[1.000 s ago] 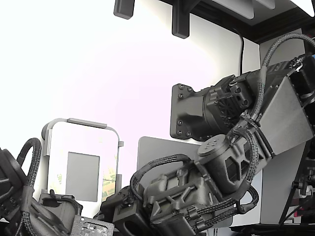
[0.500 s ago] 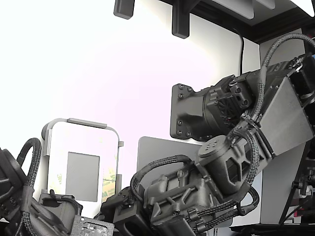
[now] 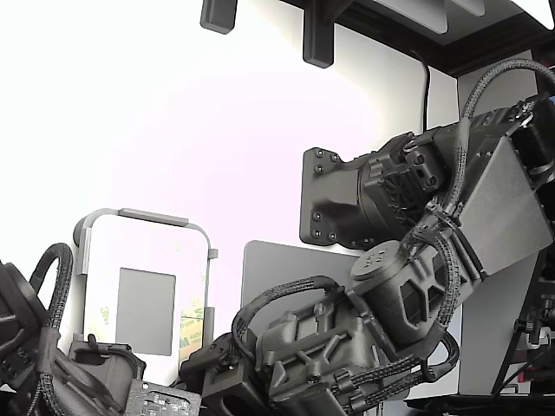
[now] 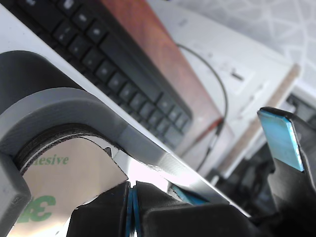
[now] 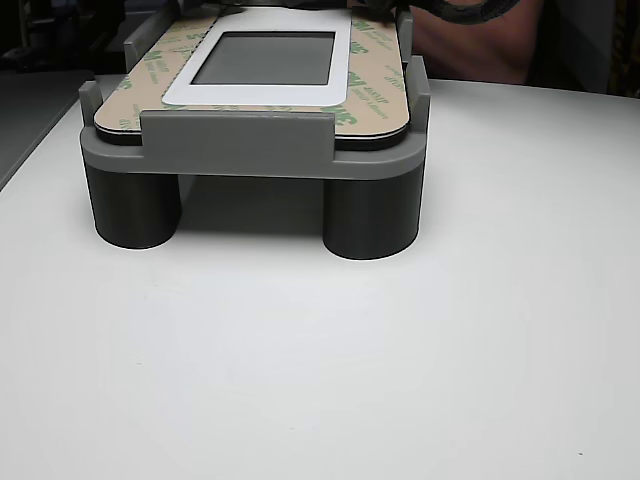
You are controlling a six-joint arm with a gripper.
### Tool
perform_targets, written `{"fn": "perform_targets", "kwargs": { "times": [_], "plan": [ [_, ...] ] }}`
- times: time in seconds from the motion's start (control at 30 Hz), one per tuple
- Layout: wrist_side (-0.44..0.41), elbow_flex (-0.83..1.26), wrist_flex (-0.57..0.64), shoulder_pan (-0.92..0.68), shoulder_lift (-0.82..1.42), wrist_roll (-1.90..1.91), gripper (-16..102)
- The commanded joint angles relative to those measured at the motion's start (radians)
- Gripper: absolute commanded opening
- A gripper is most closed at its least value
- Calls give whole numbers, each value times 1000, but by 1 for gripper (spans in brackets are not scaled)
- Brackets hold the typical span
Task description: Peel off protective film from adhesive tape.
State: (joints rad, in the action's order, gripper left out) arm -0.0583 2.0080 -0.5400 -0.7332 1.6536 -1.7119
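Gripper [image 4: 132, 207] pads are pressed flat together in the wrist view, two blue-edged fingertips [image 4: 106, 210] meeting at the corner of the grey fixture [image 4: 74, 106]; whether anything is pinched between them cannot be told. Just beside them lies the protective film [image 4: 59, 182], pale with green print, its edge curling up slightly. From the other view, that film [image 5: 375, 75] runs along the border of the pad seated in the fixture [image 5: 240, 140] on the white table [image 5: 320, 360].
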Motion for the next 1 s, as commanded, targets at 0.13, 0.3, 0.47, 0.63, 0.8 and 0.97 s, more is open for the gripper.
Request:
{"fn": "perform_targets", "kwargs": {
  "times": [0.13, 0.3, 0.47, 0.63, 0.8, 0.97],
  "plan": [
    [2, -14, 6, 11, 25, -3, -10],
    [2, -14, -2, 17, 28, -11, -10],
    [3, -12, -3, 23, 28, -15, -10],
    [9, -11, 2, 31, 28, -25, -10],
    [11, -3, 2, 32, 32, -26, -10],
    [11, 14, 11, 32, 44, -26, -10]
  ]
}}
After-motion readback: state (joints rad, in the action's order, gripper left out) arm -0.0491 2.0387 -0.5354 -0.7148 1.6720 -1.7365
